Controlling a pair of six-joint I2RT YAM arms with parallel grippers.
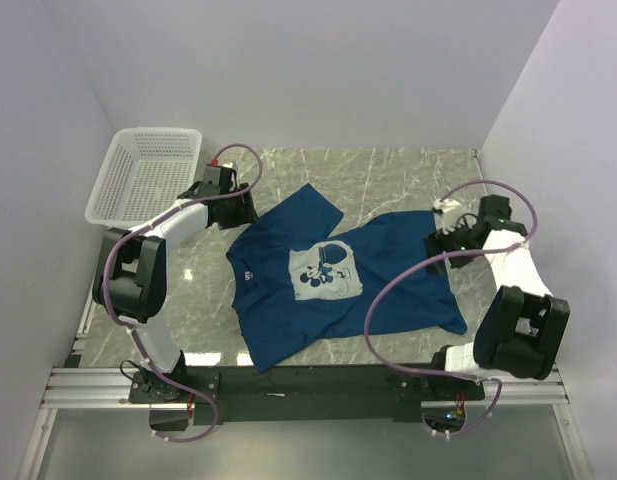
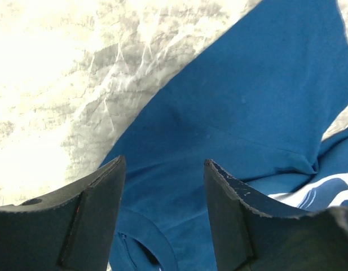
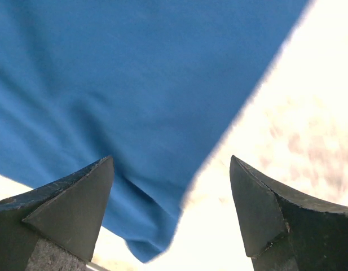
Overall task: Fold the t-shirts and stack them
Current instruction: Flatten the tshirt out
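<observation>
A dark blue t-shirt (image 1: pixel 288 310) lies spread face up on the table, its pale cartoon print (image 1: pixel 325 270) showing. My left gripper (image 1: pixel 243 208) hovers at the shirt's upper left, by the sleeve. In the left wrist view the left gripper (image 2: pixel 164 161) is open, with blue cloth (image 2: pixel 247 113) and the collar (image 2: pixel 157 237) below it, nothing pinched. My right gripper (image 1: pixel 435 248) is at the shirt's right edge. The right wrist view shows the right gripper (image 3: pixel 171 159) wide open over the cloth's edge (image 3: pixel 134 84), with bare table under the right finger.
A white mesh basket (image 1: pixel 148 175) stands at the table's far left corner, just behind the left arm. The marbled tabletop (image 1: pixel 388 175) is walled in by white panels on the left, back and right. The arms' cables loop above the shirt.
</observation>
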